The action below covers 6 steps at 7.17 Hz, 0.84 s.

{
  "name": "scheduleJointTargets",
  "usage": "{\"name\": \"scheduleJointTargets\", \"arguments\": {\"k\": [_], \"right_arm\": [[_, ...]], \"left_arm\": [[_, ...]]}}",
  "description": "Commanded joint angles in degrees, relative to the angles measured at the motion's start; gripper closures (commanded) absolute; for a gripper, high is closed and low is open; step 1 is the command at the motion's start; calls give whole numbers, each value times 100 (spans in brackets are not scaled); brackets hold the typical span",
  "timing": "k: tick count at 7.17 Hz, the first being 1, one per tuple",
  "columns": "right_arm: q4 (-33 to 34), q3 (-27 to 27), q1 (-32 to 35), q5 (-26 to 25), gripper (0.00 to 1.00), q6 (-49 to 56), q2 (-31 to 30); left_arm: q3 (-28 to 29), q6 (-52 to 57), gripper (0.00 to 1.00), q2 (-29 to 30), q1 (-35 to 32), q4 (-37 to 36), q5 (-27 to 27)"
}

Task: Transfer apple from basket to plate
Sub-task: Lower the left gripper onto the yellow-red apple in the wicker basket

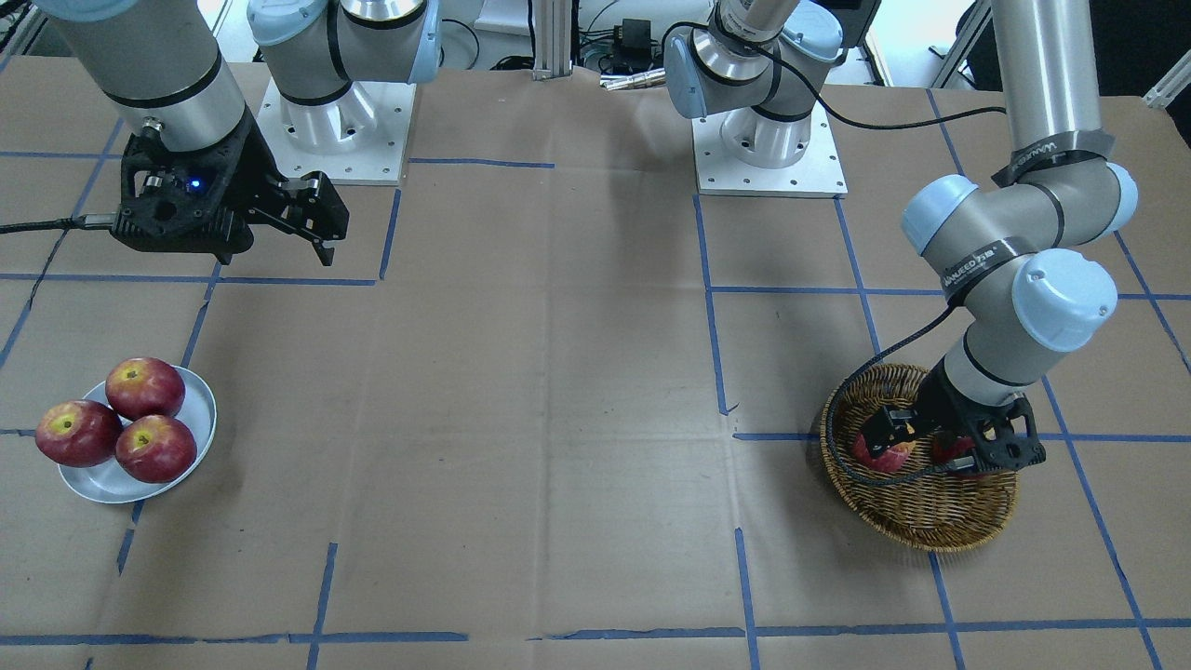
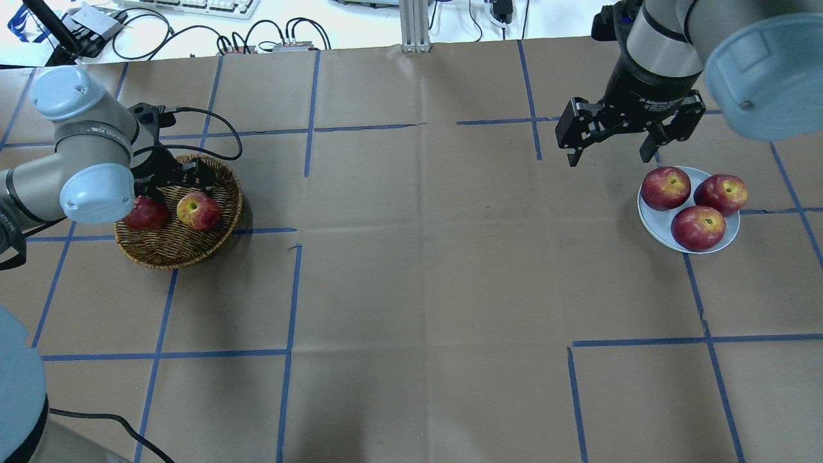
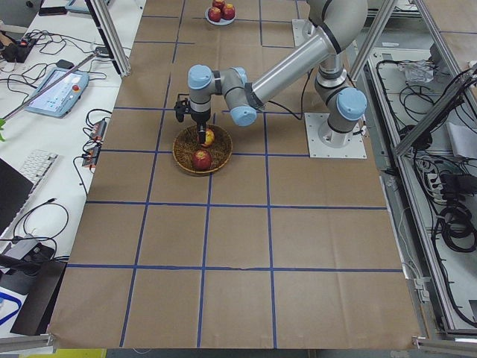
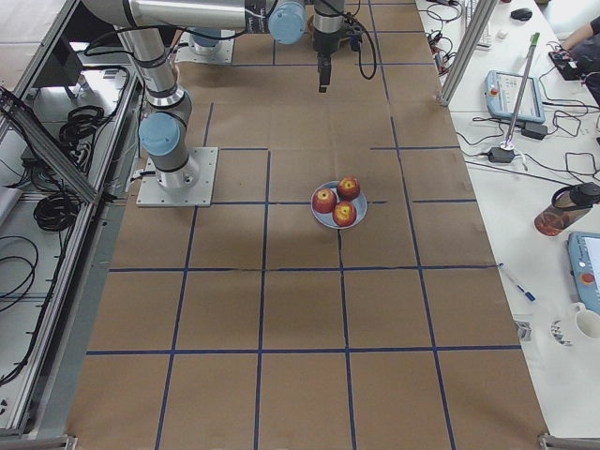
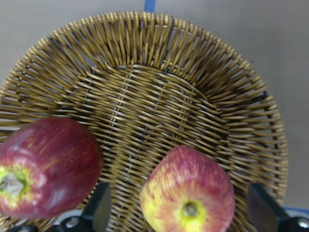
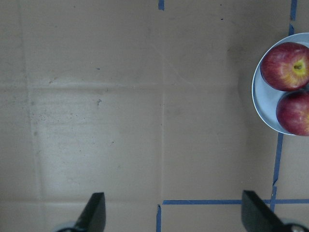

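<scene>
Left gripper [image 5: 179, 212]: reaching down into the basket [image 2: 173, 247], jaws standing apart on either side of the apple [image 5: 188, 191], not touching it.
Apple: sitting left of centre in the overhead view, just beside a darker apple [image 2: 146, 213].
Right gripper [image 2: 609, 151]: hanging spread wide near the plate [image 2: 649, 218], upper right.
Risk: an open finger could nudge the darker apple. With three apples [image 2: 697, 227] crowding the plate, a fourth may roll off.
</scene>
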State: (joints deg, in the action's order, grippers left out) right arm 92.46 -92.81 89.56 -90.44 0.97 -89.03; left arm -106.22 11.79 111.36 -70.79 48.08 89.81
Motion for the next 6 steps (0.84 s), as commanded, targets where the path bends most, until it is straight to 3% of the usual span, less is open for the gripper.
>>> {"name": "scheduleJointTargets", "arguments": {"k": [1,6], "right_arm": [[0,0,0,0,0,0,0],[0,0,0,0,0,0,0]], "left_arm": [[-39,-10,1,114,-5,-53,-8],[-118,-36,4,237,-5,-53,-201]]}}
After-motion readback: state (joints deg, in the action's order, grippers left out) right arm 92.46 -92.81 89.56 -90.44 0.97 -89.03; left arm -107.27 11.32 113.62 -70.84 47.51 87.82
